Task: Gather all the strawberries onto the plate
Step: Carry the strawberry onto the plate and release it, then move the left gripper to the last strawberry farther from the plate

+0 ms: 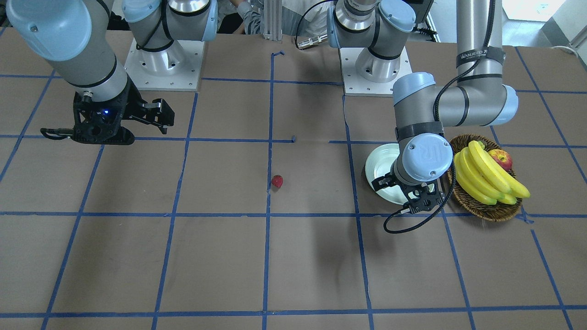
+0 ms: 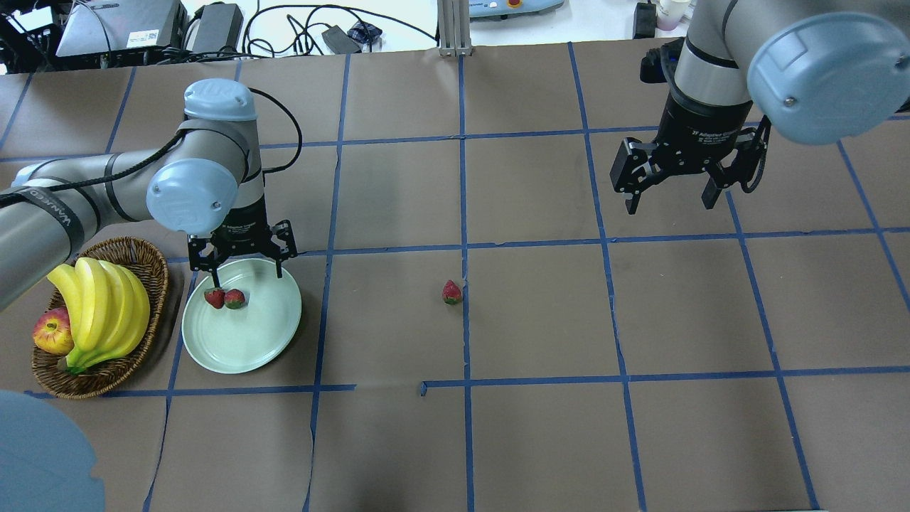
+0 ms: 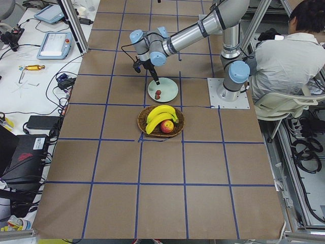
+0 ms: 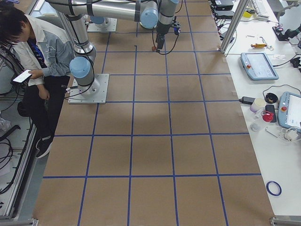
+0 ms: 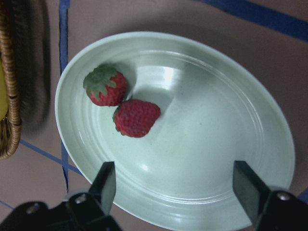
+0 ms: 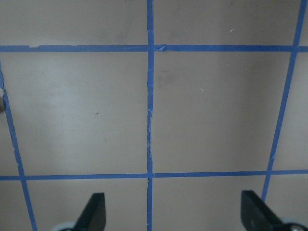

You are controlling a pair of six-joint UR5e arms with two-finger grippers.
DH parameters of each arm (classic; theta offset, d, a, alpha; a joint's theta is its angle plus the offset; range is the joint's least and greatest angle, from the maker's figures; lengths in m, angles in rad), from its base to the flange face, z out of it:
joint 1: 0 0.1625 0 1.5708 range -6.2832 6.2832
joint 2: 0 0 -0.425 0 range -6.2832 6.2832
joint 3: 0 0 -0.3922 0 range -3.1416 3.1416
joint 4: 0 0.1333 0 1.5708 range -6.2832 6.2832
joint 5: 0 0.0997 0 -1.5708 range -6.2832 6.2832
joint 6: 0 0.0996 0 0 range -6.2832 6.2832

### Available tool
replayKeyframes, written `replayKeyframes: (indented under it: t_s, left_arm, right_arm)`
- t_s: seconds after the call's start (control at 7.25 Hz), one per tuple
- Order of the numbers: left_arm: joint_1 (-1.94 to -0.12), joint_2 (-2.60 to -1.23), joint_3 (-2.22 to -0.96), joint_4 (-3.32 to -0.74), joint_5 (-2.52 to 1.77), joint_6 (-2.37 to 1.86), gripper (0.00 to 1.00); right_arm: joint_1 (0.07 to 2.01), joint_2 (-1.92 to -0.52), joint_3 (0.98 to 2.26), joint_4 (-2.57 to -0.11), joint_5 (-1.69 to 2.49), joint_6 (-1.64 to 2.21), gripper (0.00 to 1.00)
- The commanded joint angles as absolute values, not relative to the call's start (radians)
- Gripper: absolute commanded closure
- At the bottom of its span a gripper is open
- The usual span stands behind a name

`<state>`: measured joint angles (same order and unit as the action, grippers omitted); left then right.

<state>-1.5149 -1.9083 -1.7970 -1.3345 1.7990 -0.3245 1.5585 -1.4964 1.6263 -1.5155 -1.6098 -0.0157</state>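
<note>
Strawberries (image 2: pixel 215 297) in view number 3. 2 of them lie inside the plate (image 2: pixel 249 345), touching each other, on the side of it toward the basket (image 2: pixel 155 283). The capped strawberry (image 5: pixel 106 87) shows its green leaves, and the second strawberry (image 5: pixel 137 117) lies on its side against it. The third strawberry (image 2: pixel 451 291) sits alone on the bench (image 2: pixel 540 320), well apart from the plate, just beside a line of blue tape (image 2: pixel 466 213) near the bench's middle.

The left gripper (image 2: pixel 244 276) hangs over the plate's edge, pointing down. Its fingers (image 5: pixel 106 179) are spread wide with nothing between them; in the wrist view the 2 berries lie clear of both fingertips.

The right gripper (image 2: pixel 670 205) hangs over bare bench on the robot's right side, well apart from the third strawberry. Its fingers (image 6: pixel 94 211) are also spread apart and hold nothing.

The basket stands just beside the plate and holds a bunch of bananas (image 2: pixel 99 306) and 1 apple (image 2: pixel 51 334).
</note>
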Motion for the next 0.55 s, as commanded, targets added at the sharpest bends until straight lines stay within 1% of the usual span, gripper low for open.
replayKeyframes:
  t_s: [0.0, 0.41]
  left_arm:
    - [-1.59, -1.893, -1.758, -1.333, 1.715, -0.348, 0.0]
    - [-1.747, -1.908, -1.759, -1.22, 1.585, -0.491, 0.0]
  right_arm:
    - [1.559, -1.496, 1.626, -1.516, -1.612, -0.015, 0.0]
    - [1.559, -1.496, 1.628, -1.516, -1.609, -0.015, 0.0]
